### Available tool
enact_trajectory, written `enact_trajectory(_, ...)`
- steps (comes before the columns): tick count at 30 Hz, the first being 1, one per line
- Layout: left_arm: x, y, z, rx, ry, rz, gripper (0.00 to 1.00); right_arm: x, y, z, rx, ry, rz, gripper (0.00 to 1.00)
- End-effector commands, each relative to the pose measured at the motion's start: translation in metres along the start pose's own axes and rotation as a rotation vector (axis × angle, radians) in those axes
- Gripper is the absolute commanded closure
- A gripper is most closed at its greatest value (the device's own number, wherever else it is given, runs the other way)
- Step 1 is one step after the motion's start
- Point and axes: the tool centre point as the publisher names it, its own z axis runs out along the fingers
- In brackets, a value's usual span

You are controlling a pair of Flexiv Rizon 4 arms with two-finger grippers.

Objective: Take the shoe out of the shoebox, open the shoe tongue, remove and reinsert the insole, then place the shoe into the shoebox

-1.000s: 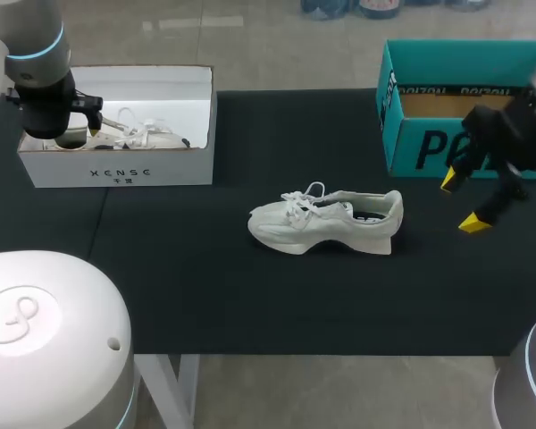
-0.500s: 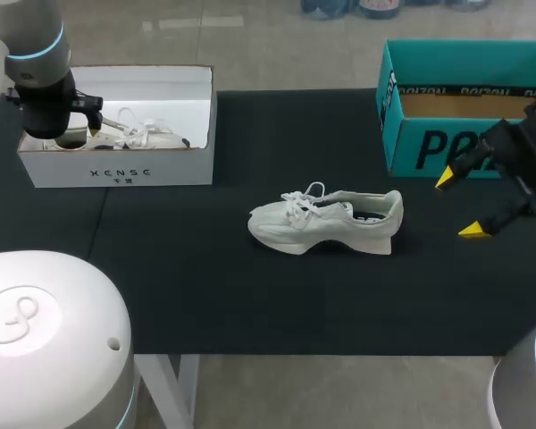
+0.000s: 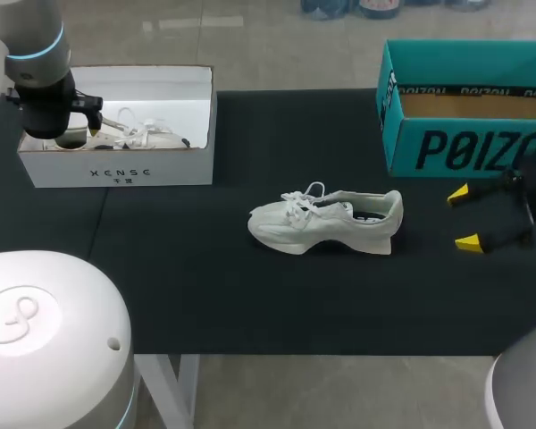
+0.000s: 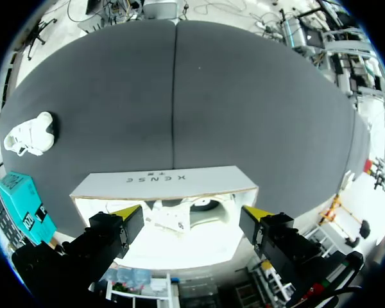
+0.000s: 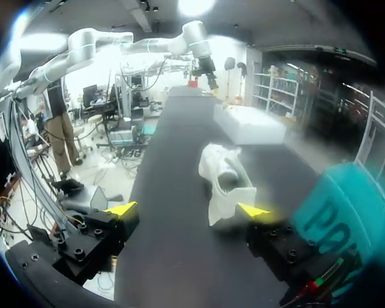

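Shoe: out of any box, standing on its sole mid-table, toe to 9 o'clock, heel to 3 o'clock. Neither gripper touches it.

Right gripper: at 3 o'clock of the shoe, near but apart, well above the table. Its fingers are spread wide with nothing between them. From its wrist camera you see the shoe ahead of the tips, heel first. Judged: it faces the collar because the tongue and insole are reached from that end.

Teal shoebox: at 1 o'clock of the shoe, open, nothing seen inside.

White shoebox: at 10 o'clock, well apart, holding a second shoe. You cannot tell from here which box is the shoe's own.

Left gripper: hangs over the white shoebox, fingers wide, gripping nothing. Judged: kept clear of the working area.

Step in hand, judged: opening the tongue, not yet begun.
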Motion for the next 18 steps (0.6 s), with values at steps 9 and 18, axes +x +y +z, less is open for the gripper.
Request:
enact_trajectory(9, 0.0, -0.001, -0.001, -0.001, 0.002, 0.001, 0.0, -0.009, -0.025, 0.027, -0.305, -0.083, 0.022, 0.0)
enact_trajectory(18, 0.0, -0.001, -0.001, -0.001, 0.002, 0.001, 0.0, -0.027, -0.023, 0.029, -0.214, -0.052, -0.01, 0.0)
